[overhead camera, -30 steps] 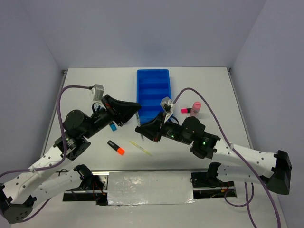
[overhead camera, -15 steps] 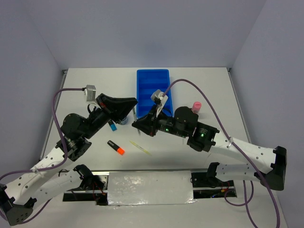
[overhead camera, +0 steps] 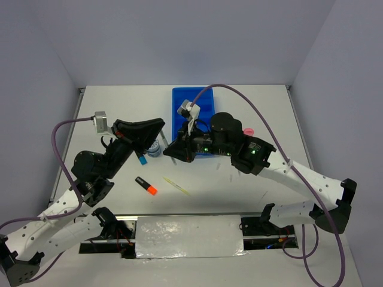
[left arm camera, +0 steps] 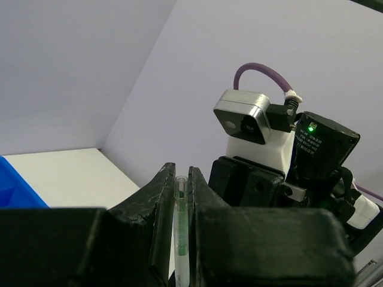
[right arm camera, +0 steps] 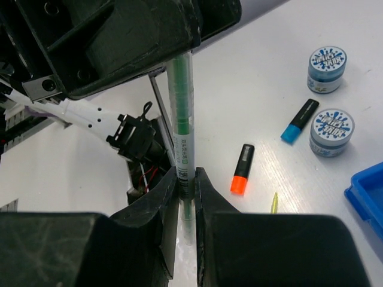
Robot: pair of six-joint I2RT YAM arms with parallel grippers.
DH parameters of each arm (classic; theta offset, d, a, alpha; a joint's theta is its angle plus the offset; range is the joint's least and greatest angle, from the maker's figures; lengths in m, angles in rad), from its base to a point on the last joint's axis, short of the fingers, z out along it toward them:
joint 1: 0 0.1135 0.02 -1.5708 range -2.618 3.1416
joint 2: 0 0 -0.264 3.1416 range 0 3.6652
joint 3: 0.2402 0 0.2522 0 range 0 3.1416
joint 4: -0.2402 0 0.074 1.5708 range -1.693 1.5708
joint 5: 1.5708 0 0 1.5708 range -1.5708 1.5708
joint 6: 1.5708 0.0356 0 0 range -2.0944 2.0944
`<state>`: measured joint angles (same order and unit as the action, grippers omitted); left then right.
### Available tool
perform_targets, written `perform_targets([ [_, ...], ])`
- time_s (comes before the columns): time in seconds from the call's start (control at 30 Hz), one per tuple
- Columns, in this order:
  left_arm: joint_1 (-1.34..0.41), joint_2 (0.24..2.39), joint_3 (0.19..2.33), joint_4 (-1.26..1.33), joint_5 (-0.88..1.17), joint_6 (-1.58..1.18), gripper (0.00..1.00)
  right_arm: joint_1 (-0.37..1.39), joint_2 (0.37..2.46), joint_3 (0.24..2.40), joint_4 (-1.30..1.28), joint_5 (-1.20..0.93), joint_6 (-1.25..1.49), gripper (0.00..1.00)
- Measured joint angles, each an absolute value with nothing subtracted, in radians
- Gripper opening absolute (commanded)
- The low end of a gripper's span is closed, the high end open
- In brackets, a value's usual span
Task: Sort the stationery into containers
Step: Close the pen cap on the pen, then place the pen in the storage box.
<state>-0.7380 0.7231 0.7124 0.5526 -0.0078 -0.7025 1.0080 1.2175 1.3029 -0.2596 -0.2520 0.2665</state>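
We see the two claws meet in the air over the bench (overhead camera: 269,107), just in front of the blue tray (overhead camera: 201,98). The left claw (left arm camera: 181,172) is closed tight on one end of a thin see-through green pen (left arm camera: 181,233). The right claw (right arm camera: 185,174) is pinched on the other end of the same pen. So the pen is held up between them. It is not in the tray.

Down on the bench sit two round tubs (right arm camera: 327,69), near each other. A marker with a blue end (right arm camera: 299,121) lies just beside one tub. A marker with an orange end (right arm camera: 242,169) lies near a thin yellow stick (overhead camera: 177,186). A pink cylinder (overhead camera: 247,130) peeks out behind the right arm.
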Motion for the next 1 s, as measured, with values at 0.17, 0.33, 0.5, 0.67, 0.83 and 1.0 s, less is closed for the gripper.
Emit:
perform_targets([
  [0.17, -0.746, 0.72, 0.719, 0.532, -0.032, -0.699, 0.21, 1.002, 1.239, 1.334, -0.296, -0.278, 0.276, 0.0],
  [0.33, -0.767, 0.746, 0.842, 0.325, -0.051, -0.639, 0.37, 0.995, 1.217, 1.216, -0.087, -0.301, 0.36, 0.0],
  [0.5, -0.782, 0.855, 0.961, 0.156, -0.011, -0.575, 0.54, 0.985, 1.212, 1.094, 0.139, -0.295, 0.457, 0.0],
  [0.67, -0.779, 0.913, 1.034, 0.035, -0.076, -0.54, 0.99, 0.981, 1.199, 1.024, 0.186, -0.212, 0.512, 0.0],
  [0.83, -0.797, 0.967, 1.233, -0.163, -0.22, -0.528, 0.99, 0.974, 1.203, 0.987, 0.175, -0.119, 0.572, 0.0],
  [1.0, -0.783, 1.066, 1.506, -0.375, -0.448, -0.524, 0.99, 0.964, 1.214, 0.981, 0.112, -0.03, 0.553, 0.0],
])
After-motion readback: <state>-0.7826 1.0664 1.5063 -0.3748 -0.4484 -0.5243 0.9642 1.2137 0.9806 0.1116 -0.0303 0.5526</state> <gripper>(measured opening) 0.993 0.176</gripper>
